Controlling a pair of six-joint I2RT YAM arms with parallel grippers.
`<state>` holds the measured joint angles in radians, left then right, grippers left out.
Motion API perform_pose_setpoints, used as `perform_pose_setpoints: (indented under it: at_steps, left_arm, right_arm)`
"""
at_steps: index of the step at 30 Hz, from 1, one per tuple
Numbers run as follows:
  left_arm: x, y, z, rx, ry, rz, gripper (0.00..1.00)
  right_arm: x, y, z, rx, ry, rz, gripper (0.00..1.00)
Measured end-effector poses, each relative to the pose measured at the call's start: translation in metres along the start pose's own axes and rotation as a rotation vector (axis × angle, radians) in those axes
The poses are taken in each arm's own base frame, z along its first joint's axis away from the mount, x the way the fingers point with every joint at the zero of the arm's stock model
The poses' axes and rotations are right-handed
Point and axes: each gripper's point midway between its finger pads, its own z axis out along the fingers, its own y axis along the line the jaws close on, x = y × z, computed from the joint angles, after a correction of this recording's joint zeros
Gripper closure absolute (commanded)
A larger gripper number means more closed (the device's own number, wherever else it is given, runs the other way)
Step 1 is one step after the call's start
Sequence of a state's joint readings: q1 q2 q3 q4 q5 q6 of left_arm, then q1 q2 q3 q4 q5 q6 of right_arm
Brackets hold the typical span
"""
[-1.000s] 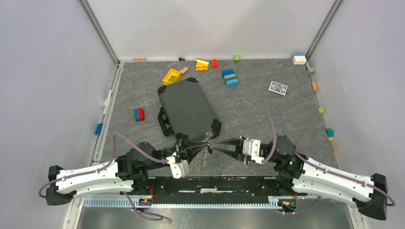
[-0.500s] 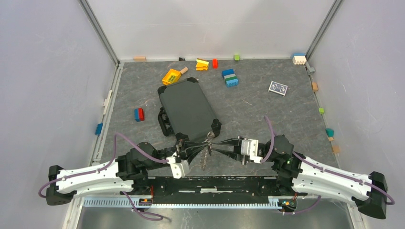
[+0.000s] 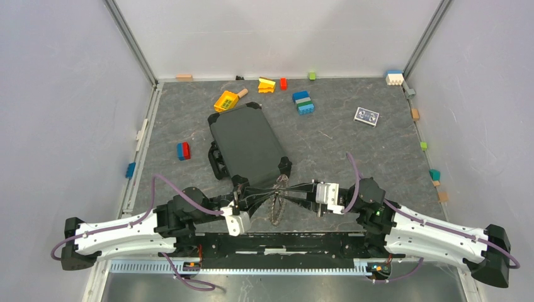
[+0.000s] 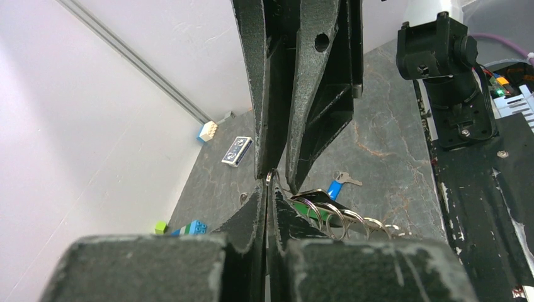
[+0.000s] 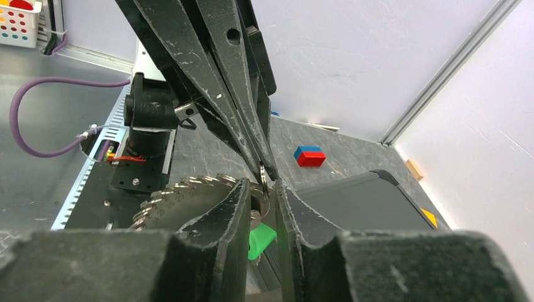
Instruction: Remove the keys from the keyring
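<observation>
Two grippers meet tip to tip above the near part of the table point(image 3: 352, 157).

Gripper state
- Left gripper point(image 4: 264, 190): jaws fully closed, pinching the wire of the keyring point(image 3: 275, 209) at its top
- Right gripper point(image 5: 262, 187): jaws a narrow slit apart, straddling the same stretch of wire from the opposite side. Neither wrist view shows whether its pads press on the wire

Position of the work
- The keyring hangs below the two tips, near the closest corner of the case point(image 3: 247, 143)

Count
- One keyring
- One green tag point(image 5: 259, 240) on it
- Keys point(image 5: 176, 195) packed in a toothed fan, too close-set to count; one has a blue head point(image 4: 334, 187)
- One black case
- One card box point(image 3: 366, 116)
- One red-and-blue brick point(image 3: 183, 150), left of the case
- Several small bricks in a row along the far wall

Edges and room
- Bare table lies right of the case, out to the right wall; the card box sits at the far end of that area
- The strip left of the case is narrower and holds the red-and-blue brick
</observation>
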<state>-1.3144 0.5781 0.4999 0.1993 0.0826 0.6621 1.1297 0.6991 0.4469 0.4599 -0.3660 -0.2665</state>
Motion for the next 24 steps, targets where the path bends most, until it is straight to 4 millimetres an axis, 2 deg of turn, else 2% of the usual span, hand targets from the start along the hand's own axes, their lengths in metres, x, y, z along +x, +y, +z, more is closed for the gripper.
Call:
perform_pose_setpoints:
  at_steps: [8, 14, 19, 24]
  left_arm:
    - [-0.0017, 0.0013, -0.0002, -0.005, -0.006, 0.001, 0.98]
    - [-0.0019, 0.0015, -0.0003, -0.005, -0.007, 0.001, 0.98]
    - [-0.0021, 0.0020, -0.0008, -0.008, -0.007, 0.001, 0.98]
    - [0.0012, -0.0002, -0.0014, 0.001, 0.006, -0.001, 0.80]
  right_arm:
    - [0.0037, 0.0008, 0.0009, -0.003, 0.010, 0.004, 0.80]
    - [0.0050, 0.0007, 0.0014, -0.003, 0.014, 0.003, 1.00]
    - [0.0052, 0.0007, 0.0012, -0.004, 0.015, -0.002, 1.00]
    - [0.0092, -0.0002, 0.0002, -0.008, 0.057, -0.006, 1.00]
